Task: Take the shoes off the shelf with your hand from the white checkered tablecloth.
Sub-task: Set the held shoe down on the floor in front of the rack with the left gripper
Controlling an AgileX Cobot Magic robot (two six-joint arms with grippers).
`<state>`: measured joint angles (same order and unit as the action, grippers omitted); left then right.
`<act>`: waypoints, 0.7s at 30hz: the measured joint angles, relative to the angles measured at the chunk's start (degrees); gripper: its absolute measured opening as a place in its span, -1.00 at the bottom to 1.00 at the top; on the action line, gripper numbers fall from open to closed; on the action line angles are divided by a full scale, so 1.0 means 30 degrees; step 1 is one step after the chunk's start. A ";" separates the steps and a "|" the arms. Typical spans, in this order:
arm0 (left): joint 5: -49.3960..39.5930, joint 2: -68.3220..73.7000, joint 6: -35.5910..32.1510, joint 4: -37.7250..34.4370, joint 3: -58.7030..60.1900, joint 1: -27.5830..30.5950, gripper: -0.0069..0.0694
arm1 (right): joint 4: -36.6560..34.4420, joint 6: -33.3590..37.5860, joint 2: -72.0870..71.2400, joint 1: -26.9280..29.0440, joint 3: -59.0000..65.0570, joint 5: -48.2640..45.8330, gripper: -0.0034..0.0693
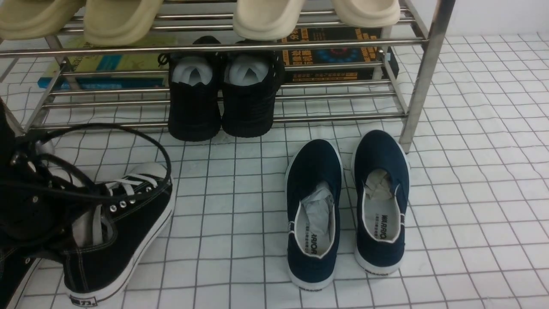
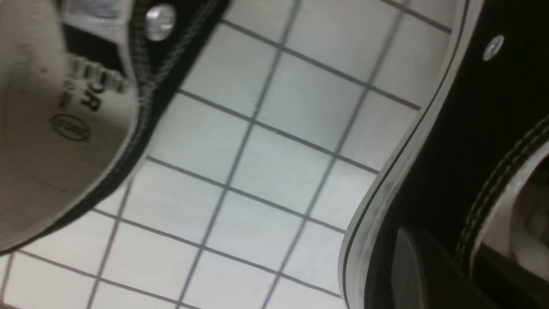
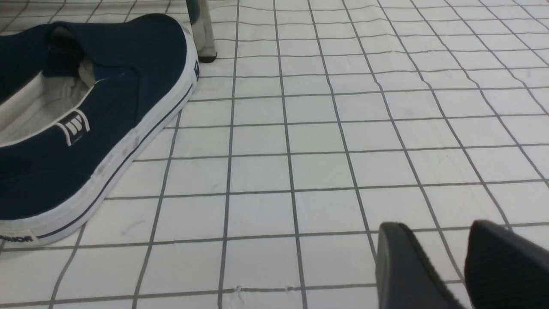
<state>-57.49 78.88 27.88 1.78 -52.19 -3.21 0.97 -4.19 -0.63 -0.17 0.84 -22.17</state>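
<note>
Pulling the left pincer [image 1: 47, 210] away carelessly is the danger we would watch for. The shoes [image 1: 120, 231] are already off the shelf [image 1: 422, 73] and lie on the white checkered tablecloth [image 1: 240, 206]. One stands on its sole at the front left, and its mate [image 1: 13, 274] is half out of frame beside it.

The looping cables [image 1: 163, 159] hang right over the laces and toe cap of the first sneaker. We judge that a quick lift could hook a lace and drag the sneaker or roll it over. A sideways exit might also nudge the pair apart.

In the left wrist view, one dark finger [image 2: 411, 270] lies against the outer canvas wall of that sneaker, just above its white sole. A second dark shape sits inside the collar, so the left pincer may be straddling the wall. We cannot tell whether it is clamped there or slack.

The right pincer [image 3: 446, 266] is spread, with bare cloth showing between its fingers. It holds nothing and touches nothing we can see. It sits low over the cloth, apart from the navy slip-ons [image 1: 315, 214].
</note>
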 joint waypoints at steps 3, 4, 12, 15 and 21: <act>0.0547 -0.0209 0.0632 0.0471 0.0485 0.0000 -0.76 | 0.0000 0.0000 0.0000 0.0000 0.0000 0.0000 -0.25; 0.0812 -0.0364 0.0919 0.0634 0.0700 0.0000 -0.76 | 0.0000 0.0000 0.0000 0.0000 0.0000 0.0000 -0.25; 0.2447 -0.1870 0.3853 0.2372 0.3279 0.0000 -0.76 | 0.0017 0.0000 0.0000 0.0000 0.0000 0.0000 -0.25; 0.2685 -0.1897 0.4147 0.2464 0.3697 0.0000 -0.75 | 0.0017 0.0000 0.0000 0.0000 0.0000 0.0000 -0.25; 0.2820 -0.1897 0.3786 0.2682 0.3888 0.0000 -0.61 | 0.0036 0.0000 0.0000 0.0000 0.0000 0.0000 -0.25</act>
<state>-49.02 73.19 39.24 9.83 -40.53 -3.21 1.08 -4.19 -0.63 -0.17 0.84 -22.17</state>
